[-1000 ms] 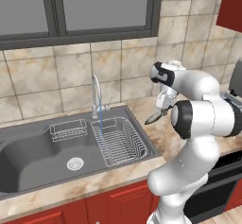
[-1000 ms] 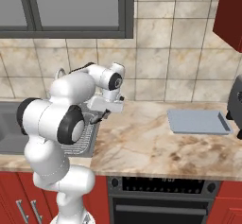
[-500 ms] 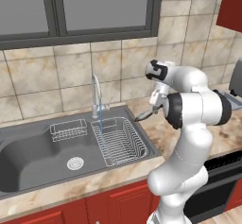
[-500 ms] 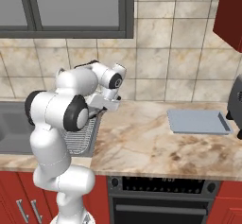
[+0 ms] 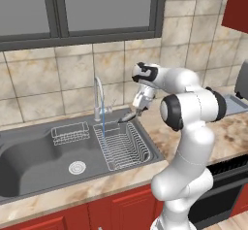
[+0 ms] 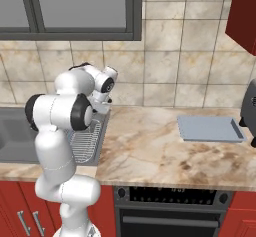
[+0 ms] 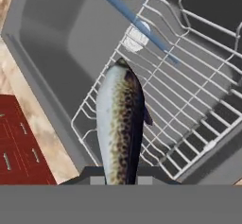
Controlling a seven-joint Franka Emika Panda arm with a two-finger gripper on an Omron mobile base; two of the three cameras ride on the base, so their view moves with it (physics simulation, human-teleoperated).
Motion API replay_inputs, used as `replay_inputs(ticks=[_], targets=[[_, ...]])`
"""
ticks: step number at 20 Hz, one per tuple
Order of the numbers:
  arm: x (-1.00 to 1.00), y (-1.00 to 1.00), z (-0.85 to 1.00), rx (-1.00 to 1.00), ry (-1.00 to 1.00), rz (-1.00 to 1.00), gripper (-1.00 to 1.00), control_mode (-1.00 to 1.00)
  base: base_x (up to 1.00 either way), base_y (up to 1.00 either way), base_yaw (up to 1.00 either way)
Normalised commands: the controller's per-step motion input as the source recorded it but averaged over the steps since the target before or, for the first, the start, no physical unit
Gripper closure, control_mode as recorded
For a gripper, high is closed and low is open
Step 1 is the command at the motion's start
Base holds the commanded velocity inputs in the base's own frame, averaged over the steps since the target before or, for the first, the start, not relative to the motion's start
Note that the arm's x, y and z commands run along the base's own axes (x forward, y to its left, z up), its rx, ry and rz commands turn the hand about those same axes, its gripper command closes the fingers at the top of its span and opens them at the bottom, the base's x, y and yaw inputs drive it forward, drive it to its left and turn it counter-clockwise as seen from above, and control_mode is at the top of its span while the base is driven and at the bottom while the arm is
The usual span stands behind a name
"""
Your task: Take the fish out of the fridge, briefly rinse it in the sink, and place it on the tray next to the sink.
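1. Beige tiled wall, dark-framed window above, marbled tan counter [image 6: 150, 151] with red cabinet fronts below; set into it, wide dark-grey metal sink [image 5: 34, 151] with round drain [image 5: 77, 166].
2. Over the sink's right end, gripper [image 5: 137, 111] clamped nearly shut on the fish [image 7: 119, 128], held by the tail end down between the fingers.
3. Seen along the hand: fish pointing straight away from the fingers, long axis in line with the gripper, head end out over the large wire rack [image 7: 189, 119] lying in the basin.
4. Thin blue stream of water [image 5: 103, 122] falling from the curved chrome tap [image 5: 98, 95] onto the rack, a little beyond the fish's nose and to the left of the gripper in the left base view; judged not yet under the stream.
5. For the rinse, probably a short reach toward the tap along the fish's own axis.
6. Fish: slim, tapered, pale silvery along one flank, dark and speckled along the other, small dark fin at the side; smooth skin, likely slippery once wet.
7. Racks: thin chrome wires, open grid, a smaller one [image 5: 70, 132] further left by the back wall of the basin.
8. Grey-blue tray [image 6: 211, 129], flat with low rim, bare, well apart to the right on the counter, on the far side of the arm from the sink.
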Motion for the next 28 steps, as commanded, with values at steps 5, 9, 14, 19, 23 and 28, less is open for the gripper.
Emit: replay_inputs(ticks=[5, 9, 14, 19, 23, 28], targets=[[0.31, 0.66, 0.0, 0.02, 0.0, 0.0, 1.0, -1.0, 0.0, 0.0, 0.0], [0.34, 0.4, 0.0, 0.04, 0.0, 0.0, 1.0, -1.0, 0.0, 0.0, 0.0], [0.4, 0.27, 0.0, 0.06, 0.0, 0.0, 1.0, -1.0, 0.0, 0.0, 0.0], [0.22, 0.16, 0.0, 0.01, 0.03, 0.0, 1.0, -1.0, 0.0, 0.0, 0.0], [-0.08, 0.06, 0.0, 0.0, 0.0, 0.0, 1.0, -1.0, 0.0, 0.0, 0.0], [-0.69, 0.19, 0.0, 0.0, 0.0, 0.02, 1.0, -1.0, 0.0, 0.0, 0.0]])
